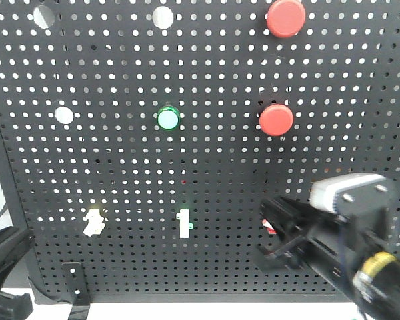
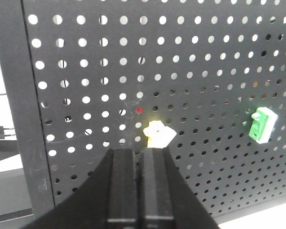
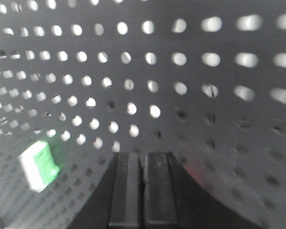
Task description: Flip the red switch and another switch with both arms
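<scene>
The red switch (image 1: pixel 269 228) shows only as a small red and white spot low on the black pegboard (image 1: pixel 120 167), right at the tip of my right gripper (image 1: pixel 280 233). In the right wrist view this gripper (image 3: pixel 143 155) is shut and close to the board, with a faint red glow beside its fingers and the switch itself hidden. The yellow-based switch (image 1: pixel 93 221) sits low left. My left gripper (image 2: pixel 140 151) is shut, its tips to the left of that yellow switch (image 2: pixel 158 135), with a clear gap between them. A silver block (image 1: pixel 350 193) rides on the right arm.
Between the two switches is a green-based toggle (image 1: pixel 184 223), also seen as a green toggle (image 2: pixel 262 125) and green toggle (image 3: pixel 38 164). Higher up are two big round red buttons (image 1: pixel 276 120) and a round green button (image 1: pixel 167 119). My left arm (image 1: pixel 3 263) is at the bottom left.
</scene>
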Tool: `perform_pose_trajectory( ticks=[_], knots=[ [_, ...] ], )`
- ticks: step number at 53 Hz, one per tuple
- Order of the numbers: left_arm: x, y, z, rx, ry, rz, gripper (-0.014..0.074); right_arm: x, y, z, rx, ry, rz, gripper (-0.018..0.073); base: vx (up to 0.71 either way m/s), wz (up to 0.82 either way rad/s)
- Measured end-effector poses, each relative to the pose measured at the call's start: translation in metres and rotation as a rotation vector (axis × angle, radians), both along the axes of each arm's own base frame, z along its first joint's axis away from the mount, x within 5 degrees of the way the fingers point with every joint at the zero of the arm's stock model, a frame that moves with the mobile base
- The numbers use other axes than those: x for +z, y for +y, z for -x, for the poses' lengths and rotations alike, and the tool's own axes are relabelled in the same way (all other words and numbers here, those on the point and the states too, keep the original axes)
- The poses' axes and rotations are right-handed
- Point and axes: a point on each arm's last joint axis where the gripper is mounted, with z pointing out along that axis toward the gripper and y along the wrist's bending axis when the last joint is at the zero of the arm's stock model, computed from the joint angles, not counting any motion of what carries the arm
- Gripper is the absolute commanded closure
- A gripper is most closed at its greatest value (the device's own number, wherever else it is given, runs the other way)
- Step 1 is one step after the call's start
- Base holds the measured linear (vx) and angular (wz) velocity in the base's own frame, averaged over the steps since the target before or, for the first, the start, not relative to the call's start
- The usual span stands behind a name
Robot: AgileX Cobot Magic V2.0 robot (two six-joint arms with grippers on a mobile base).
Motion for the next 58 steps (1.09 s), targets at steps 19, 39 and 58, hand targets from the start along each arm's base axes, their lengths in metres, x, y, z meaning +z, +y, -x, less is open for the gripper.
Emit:
perform_pose_trajectory(
  ticks=[19, 39, 58],
  knots=[
    [0.0, 0.0, 0.0, 0.001, -0.004, 0.001, 0.0594, -0.037, 0.0, 0.004, 0.007, 0.079, 0.029, 0.0566, 0.0, 0.0],
    [0.001, 0.0, 0.0, 0.001, -0.007, 0.001, 0.0594, -0.042, -0.003, 0.033, 0.036, 0.067, -0.013, 0.0566, 0.0, 0.0],
    [0.001, 0.0, 0.0, 0.001, -0.007, 0.001, 0.0594, -0.038, -0.005, 0.035, 0.037, 0.048, -0.023, 0.0566, 0.0, 0.0]
  ],
)
